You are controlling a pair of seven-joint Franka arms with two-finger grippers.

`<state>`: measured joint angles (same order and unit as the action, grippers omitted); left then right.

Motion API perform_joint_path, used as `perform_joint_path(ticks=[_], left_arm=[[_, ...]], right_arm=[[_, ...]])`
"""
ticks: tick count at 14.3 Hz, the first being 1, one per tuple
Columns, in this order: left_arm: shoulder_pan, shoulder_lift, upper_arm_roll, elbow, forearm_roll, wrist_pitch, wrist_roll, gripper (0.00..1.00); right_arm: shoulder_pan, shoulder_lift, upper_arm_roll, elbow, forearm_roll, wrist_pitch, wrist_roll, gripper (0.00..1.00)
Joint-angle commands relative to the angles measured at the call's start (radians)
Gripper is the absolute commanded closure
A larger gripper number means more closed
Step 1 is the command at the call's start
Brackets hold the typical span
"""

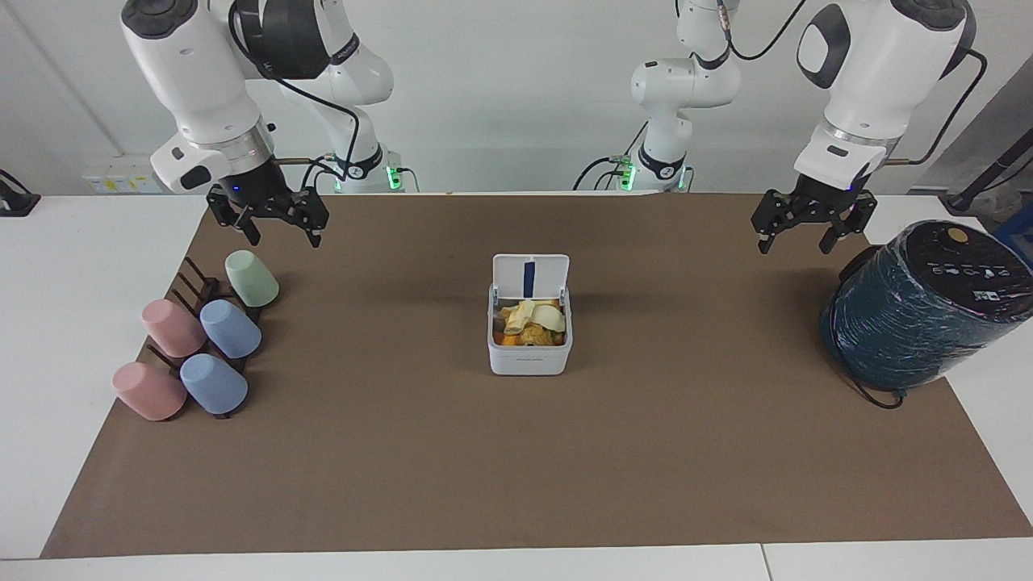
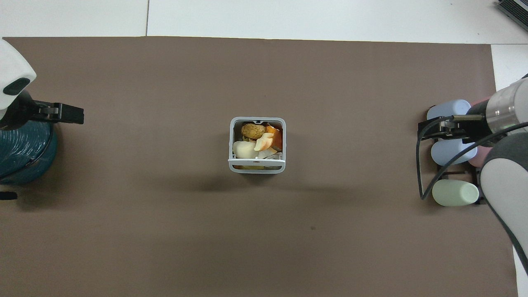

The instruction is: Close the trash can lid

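Trash can (image 1: 529, 343) sits mid-mat, lid (image 1: 530, 277) standing upright at its twelve o'clock edge in the facing view. Left gripper (image 1: 811, 230) and right gripper (image 1: 274, 226), fingers spread, hover well apart; better to push the lid's top edge down gently.

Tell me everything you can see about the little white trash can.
The trash can is a small white plastic cube with rounded corners, upright mid-table on the brown mat. Its hinged lid stands open on the side nearer the robots, blue strip showing. Peels and food scraps fill it. No gripper touches it.
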<state>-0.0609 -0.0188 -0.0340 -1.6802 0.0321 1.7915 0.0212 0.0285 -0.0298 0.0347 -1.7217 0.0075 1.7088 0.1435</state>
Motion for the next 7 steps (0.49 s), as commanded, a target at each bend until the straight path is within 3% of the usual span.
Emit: perform_joint_path(ticks=[1, 7], left_arm=[[0.007, 0.011, -0.007, 0.028, -0.003, -0.027, 0.016, 0.00], [-0.020, 0.007, -0.015, 0.011, -0.006, -0.027, 0.011, 0.00]], right_arm=[[-0.002, -0.013, -0.006, -0.012, 0.019, 0.000, -0.025, 0.00], [-0.002, -0.013, -0.006, -0.012, 0.019, 0.000, -0.025, 0.00]])
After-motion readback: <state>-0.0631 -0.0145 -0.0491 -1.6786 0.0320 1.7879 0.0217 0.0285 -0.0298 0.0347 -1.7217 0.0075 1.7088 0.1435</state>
